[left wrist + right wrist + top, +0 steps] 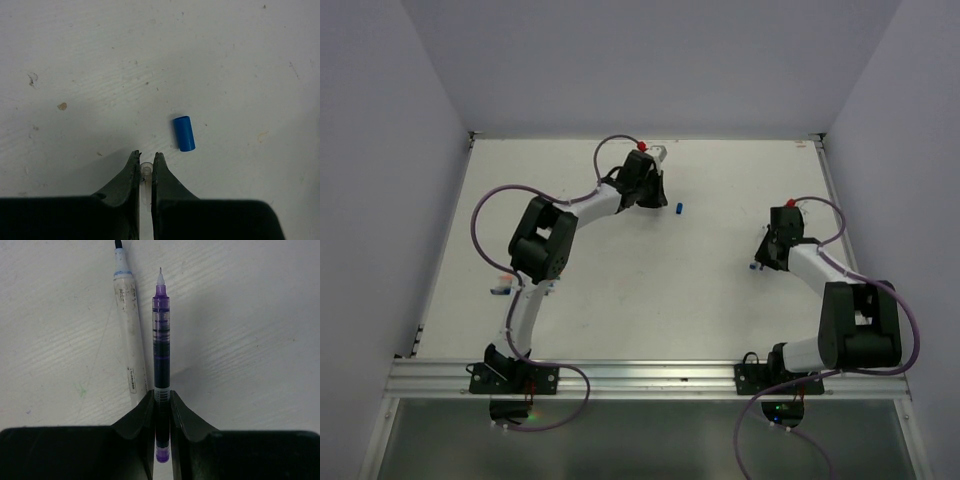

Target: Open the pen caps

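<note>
Left claw [146, 154] pinches the clear cap [146, 171] across its sides, light and slick I'd say, while right claw [161, 393] clamps the purple pen [160, 330].

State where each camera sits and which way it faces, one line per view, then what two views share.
Top external: above and behind the bases, looking down on the table; both arms show whole.
Left wrist: looks down past the left gripper, shut on a clear cap; only its fingers show.
Right wrist: looks along the purple pen between the right gripper fingers, white pen beside.
Shared: the blue cap shows in top and left wrist views.
</note>
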Available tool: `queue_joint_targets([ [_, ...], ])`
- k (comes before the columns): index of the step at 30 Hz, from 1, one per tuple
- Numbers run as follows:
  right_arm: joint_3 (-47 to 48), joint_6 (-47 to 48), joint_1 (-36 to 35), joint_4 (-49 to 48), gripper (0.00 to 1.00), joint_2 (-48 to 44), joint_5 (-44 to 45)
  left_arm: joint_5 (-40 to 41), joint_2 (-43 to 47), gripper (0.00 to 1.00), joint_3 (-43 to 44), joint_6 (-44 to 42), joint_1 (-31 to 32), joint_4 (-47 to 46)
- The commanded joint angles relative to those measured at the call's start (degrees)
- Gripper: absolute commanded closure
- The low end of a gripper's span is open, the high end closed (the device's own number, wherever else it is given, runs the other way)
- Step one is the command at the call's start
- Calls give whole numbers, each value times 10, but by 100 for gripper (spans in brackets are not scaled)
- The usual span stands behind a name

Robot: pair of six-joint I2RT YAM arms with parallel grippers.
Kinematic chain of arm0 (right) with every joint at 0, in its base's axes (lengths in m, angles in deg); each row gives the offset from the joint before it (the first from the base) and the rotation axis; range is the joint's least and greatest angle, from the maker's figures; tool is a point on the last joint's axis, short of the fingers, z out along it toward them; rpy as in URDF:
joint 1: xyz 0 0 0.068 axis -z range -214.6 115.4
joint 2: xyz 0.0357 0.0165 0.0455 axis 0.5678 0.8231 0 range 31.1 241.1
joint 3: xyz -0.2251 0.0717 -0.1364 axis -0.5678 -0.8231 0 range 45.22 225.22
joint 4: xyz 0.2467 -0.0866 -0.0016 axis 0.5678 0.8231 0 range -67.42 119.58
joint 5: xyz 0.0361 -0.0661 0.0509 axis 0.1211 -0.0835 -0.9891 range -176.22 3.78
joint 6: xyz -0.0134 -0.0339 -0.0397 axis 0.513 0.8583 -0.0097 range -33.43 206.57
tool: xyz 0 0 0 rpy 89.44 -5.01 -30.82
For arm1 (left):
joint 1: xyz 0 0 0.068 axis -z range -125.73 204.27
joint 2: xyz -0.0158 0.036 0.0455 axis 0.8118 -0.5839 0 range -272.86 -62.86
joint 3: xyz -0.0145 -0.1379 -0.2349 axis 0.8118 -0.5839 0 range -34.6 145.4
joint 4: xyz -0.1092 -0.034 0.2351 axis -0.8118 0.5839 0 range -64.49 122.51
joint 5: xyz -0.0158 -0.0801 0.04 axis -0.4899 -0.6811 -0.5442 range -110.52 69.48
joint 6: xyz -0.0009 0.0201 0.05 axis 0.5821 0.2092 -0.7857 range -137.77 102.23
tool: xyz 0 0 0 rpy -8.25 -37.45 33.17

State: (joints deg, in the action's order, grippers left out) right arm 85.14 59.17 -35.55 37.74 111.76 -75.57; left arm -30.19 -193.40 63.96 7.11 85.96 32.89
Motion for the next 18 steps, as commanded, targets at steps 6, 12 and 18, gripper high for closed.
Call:
queue_joint_targets([
  [6,-8,-1,3,-25,69,1,-4,-12,-21,100,41,-2,23,8],
  [12,-11,2,3,-29,67,5,-11,-5,-30,100,40,4,28,9],
  [18,-8,2,3,-33,65,10,-22,-3,-36,100,49,9,29,10],
])
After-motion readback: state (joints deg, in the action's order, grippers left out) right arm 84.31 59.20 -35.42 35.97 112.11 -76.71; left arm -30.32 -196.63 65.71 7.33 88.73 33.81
